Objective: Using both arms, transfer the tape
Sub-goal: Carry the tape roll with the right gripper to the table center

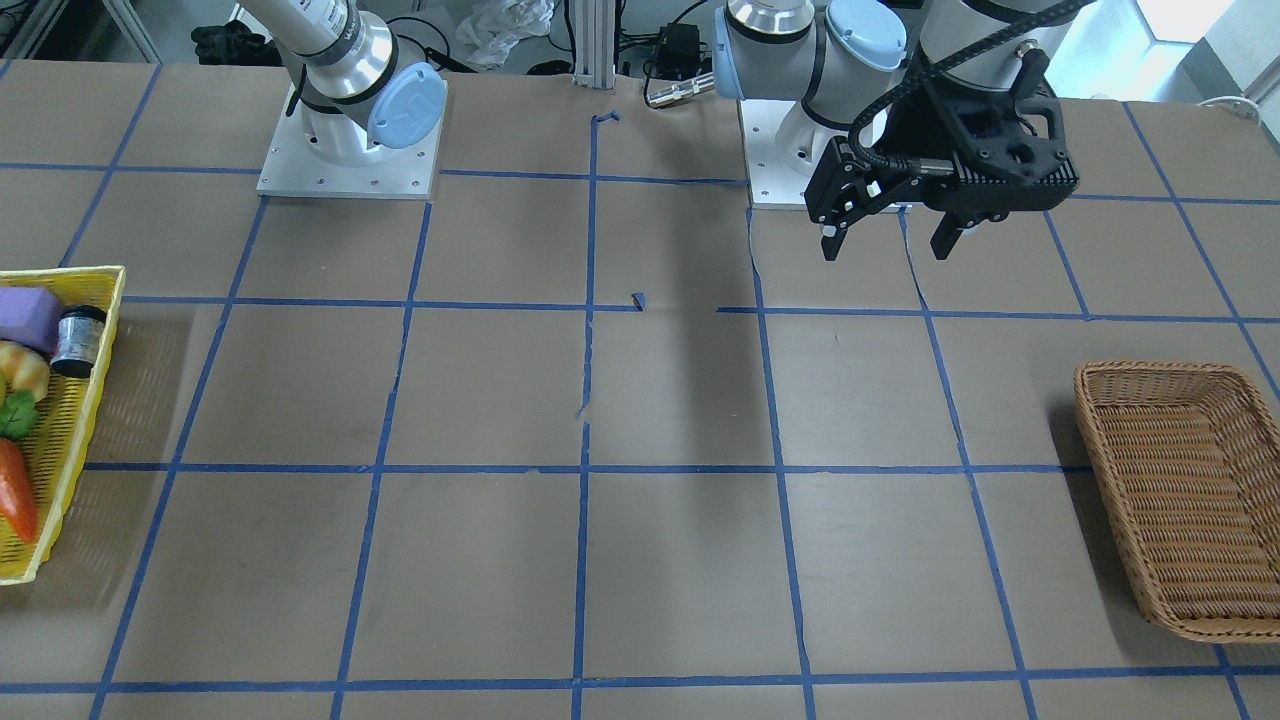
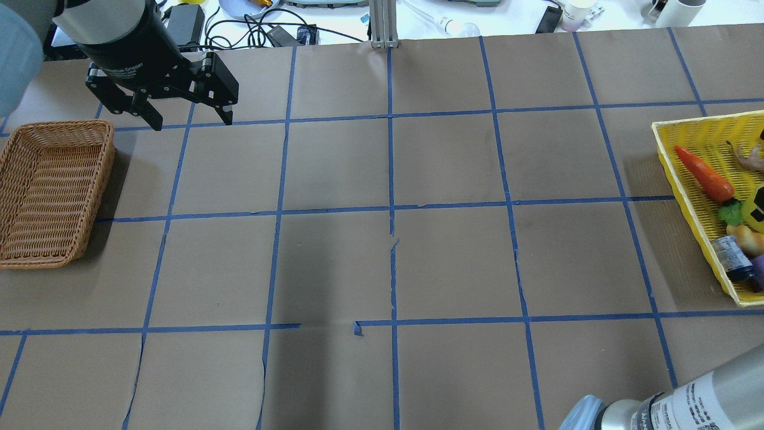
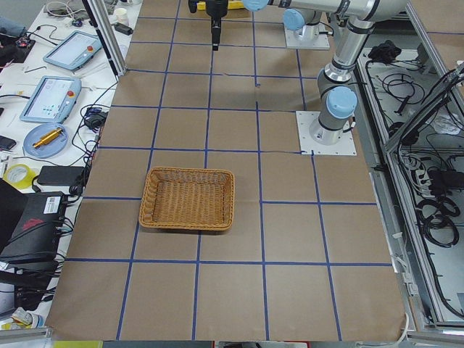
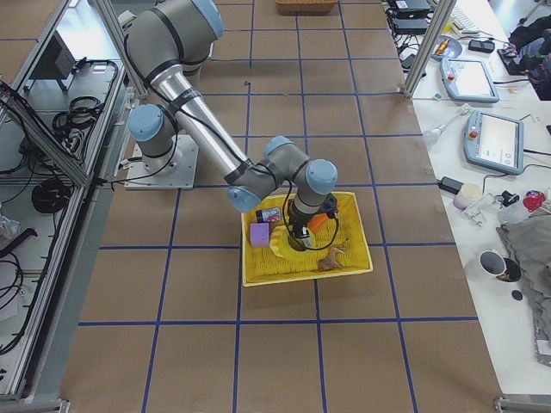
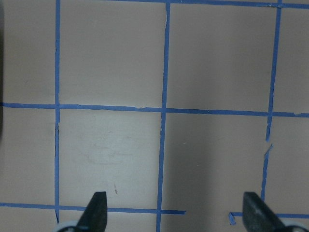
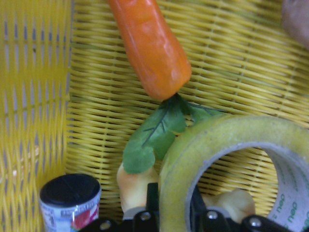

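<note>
Though the right wrist view crops the fingertips at its bottom edge, the right gripper [image 6: 171, 215] appears clamped across the wall of the tape [image 6: 217, 140]. One finger sits at the outer face and one toward the hollow, though I cannot be sure how firm the pinch is. The roll lies flat inside the yellow basket [image 6: 38, 72]. A carrot [image 6: 149, 48] lies at 11 o'clock from it and a small dark-lidded jar [image 6: 70, 203] at 8 o'clock.

As a judgement, the roll should be light and stiff enough to keep its ring shape. Its glossy outer wrap is likely slick, so a grip through the core, bearing on the white inner liner, looks safer than squeezing the outside. Holding it at one arc leaves the opposite arc free for the other arm.

In the overhead view, the left gripper [image 2: 188, 119] hangs with fingers spread, holding nothing. It is near the wicker basket [image 2: 59, 125] at the table's 9 o'clock side, while the yellow basket lies at 3 o'clock.

Count: one tape roll, two grippers, two baskets, one carrot, one jar.
</note>
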You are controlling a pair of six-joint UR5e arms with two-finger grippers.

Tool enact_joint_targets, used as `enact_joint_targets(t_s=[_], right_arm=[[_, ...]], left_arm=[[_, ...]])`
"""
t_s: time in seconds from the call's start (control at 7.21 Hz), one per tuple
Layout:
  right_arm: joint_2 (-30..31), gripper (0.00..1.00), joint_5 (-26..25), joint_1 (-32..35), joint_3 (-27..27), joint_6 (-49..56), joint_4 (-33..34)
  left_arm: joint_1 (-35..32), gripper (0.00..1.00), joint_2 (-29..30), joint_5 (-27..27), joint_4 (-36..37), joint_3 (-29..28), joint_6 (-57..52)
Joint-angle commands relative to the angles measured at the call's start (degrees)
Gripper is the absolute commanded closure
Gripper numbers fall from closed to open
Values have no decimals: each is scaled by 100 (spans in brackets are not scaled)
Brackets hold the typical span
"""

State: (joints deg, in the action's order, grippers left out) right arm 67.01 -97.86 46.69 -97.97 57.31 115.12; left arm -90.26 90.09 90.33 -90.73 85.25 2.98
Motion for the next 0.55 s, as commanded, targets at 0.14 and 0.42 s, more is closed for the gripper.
enact_joint_targets(t_s=[0.14, 0.42], right_arm=[[1091, 100, -155, 706, 102, -1015, -662], [1559, 100, 246, 1768, 671, -2708, -1873]], left_arm=[[0, 0, 0, -7, 3, 0, 1], [0, 0, 0, -7, 3, 0, 1]])
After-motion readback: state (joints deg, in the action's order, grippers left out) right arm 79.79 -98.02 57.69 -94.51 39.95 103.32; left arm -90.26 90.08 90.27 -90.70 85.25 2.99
